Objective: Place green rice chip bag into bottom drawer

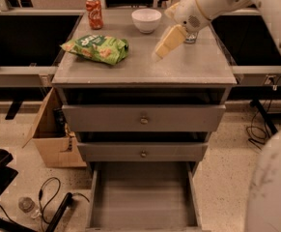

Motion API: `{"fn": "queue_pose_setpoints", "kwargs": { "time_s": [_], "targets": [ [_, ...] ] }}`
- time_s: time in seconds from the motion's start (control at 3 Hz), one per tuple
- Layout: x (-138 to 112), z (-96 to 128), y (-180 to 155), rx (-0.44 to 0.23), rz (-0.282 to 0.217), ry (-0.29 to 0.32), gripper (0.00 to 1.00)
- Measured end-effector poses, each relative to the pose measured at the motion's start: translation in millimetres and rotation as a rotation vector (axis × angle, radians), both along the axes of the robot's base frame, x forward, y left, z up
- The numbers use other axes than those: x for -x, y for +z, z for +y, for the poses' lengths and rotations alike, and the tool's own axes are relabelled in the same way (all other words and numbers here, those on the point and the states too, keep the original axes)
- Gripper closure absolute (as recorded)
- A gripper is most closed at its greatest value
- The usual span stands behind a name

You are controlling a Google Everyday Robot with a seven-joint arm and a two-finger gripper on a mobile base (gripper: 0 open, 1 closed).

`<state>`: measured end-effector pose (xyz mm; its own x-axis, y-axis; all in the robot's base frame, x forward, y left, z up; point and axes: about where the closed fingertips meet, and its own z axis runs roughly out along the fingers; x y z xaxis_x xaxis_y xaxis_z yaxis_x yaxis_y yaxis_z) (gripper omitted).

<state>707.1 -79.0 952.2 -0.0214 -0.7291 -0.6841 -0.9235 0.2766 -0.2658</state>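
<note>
Camera view puts the red soda can [94, 12] at the back left of the grey cabinet top [198, 69]. Just in front of it, the green rice chip bag [97, 47] lies flat near the left edge, with nothing touching it. Right of the bag, toward the back, stands a white bowl [146, 19]. Below it, the bottom drawer [142, 197] stands open under the two shallower drawers, ready to receive the bag. Further right, the gripper [160, 53] hangs over the middle of the top, angled down and leftward, well apart from the bag. It is open. You are in the reach step, with nothing grasped yet. Your next move calls for carrying the gripper left and down onto the bag while keeping clear of the bowl and the can. The crinkly bag will probably slide or crumple, so take it across its narrow middle.
</note>
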Motion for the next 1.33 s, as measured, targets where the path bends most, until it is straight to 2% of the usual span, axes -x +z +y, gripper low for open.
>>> {"fn": "queue_pose_setpoints", "kwargs": {
  "time_s": [0.33, 0.67, 1.0, 1.33],
  "targets": [
    [-40, 53, -38, -0.038, 0.045, 0.087, 0.0],
    [-76, 114, -75, -0.049, 0.108, 0.121, 0.0],
    [-90, 169, -99, -0.019, 0.176, 0.122, 0.0],
    [-93, 202, -112, 0.029, 0.22, 0.111, 0.0]
  ]
}}
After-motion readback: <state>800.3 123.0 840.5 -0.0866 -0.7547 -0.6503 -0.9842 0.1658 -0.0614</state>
